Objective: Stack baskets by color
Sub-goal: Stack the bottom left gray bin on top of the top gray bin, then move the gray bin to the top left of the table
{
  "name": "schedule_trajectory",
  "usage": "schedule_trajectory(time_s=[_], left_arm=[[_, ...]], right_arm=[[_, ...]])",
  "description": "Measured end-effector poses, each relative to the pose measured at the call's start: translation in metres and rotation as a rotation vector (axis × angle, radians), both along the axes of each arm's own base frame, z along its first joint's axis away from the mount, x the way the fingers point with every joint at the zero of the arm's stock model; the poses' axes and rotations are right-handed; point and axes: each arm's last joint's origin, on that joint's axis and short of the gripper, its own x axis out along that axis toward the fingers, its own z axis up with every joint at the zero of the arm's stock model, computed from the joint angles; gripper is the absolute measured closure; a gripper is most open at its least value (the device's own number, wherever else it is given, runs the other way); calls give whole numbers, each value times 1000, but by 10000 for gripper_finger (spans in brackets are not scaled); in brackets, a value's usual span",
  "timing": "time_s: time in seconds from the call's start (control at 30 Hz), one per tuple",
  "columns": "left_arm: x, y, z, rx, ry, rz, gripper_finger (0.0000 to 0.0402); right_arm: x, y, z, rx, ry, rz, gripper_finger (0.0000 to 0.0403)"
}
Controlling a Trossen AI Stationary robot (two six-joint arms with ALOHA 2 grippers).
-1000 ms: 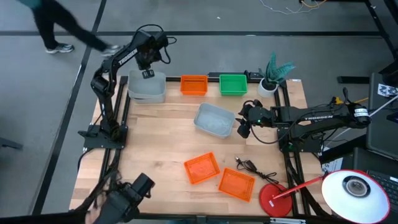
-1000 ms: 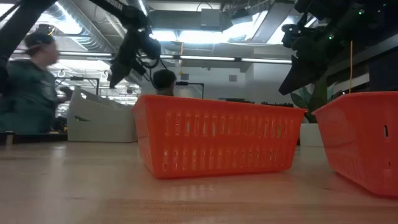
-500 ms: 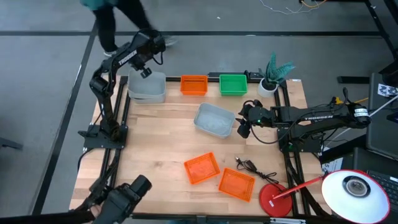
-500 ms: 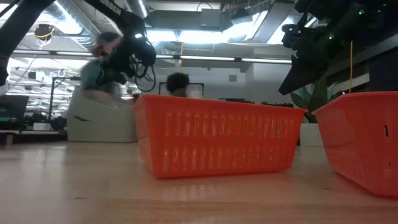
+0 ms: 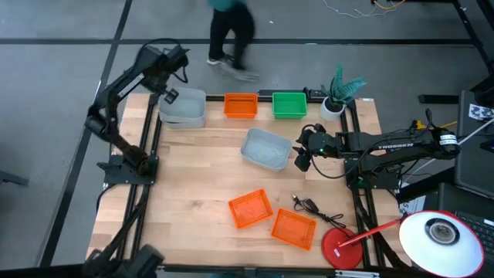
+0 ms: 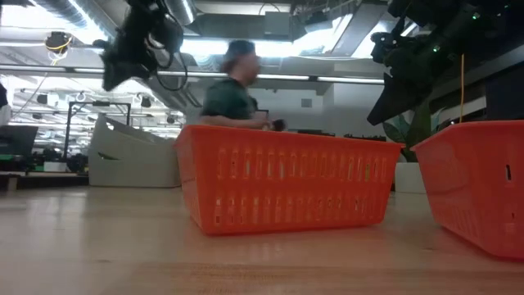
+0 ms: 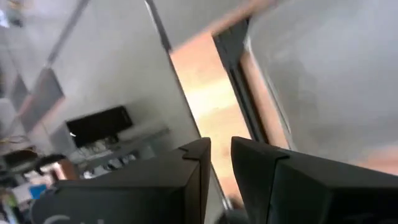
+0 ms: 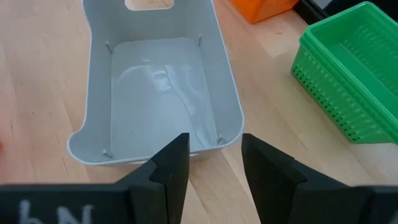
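An orange basket stands on the wooden table, close to the camera. A second orange basket sits just to its right, cut off by the frame edge. Behind on the left is a grey-white basket. The left gripper hangs high above it, apart from it. The right gripper hangs at upper right. A blurred person is beyond the table.

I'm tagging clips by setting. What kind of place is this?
Probably a robotics lab or workshop: exposed ceiling ducts, two framed robot arms at a wooden table, and a person walking the bare grey floor behind it.
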Motion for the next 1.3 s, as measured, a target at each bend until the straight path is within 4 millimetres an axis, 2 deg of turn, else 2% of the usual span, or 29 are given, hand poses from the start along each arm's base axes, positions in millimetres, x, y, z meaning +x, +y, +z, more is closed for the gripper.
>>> schedule_trajectory(time_s=[0.1, 0.17, 0.43, 0.6, 0.7, 0.87, 1.07, 1.3], left_arm=[[0, -12, 0, 11, -18, -4, 347], [3, -13, -10, 24, 14, 25, 352], [11, 13, -79, -92, 205, 120, 377], [17, 26, -103, -133, 252, 121, 387], [20, 29, -108, -126, 222, 126, 390], [27, 34, -114, -149, 60, 142, 392], [27, 32, -112, -170, 114, 85, 392], [32, 12, -80, -117, 22, 12, 392]], right_arm=[[0, 0, 0, 0, 0, 0, 256], [0, 0, 0, 0, 0, 0, 256], [1, 3, -1, 54, -4, 49, 256], [1, 3, -1, 59, -5, 54, 256], [1, 3, -1, 59, -4, 55, 256], [1, 3, -1, 59, -4, 55, 256], [1, 3, -1, 59, -3, 56, 256], [1, 3, -1, 57, -3, 57, 256]])
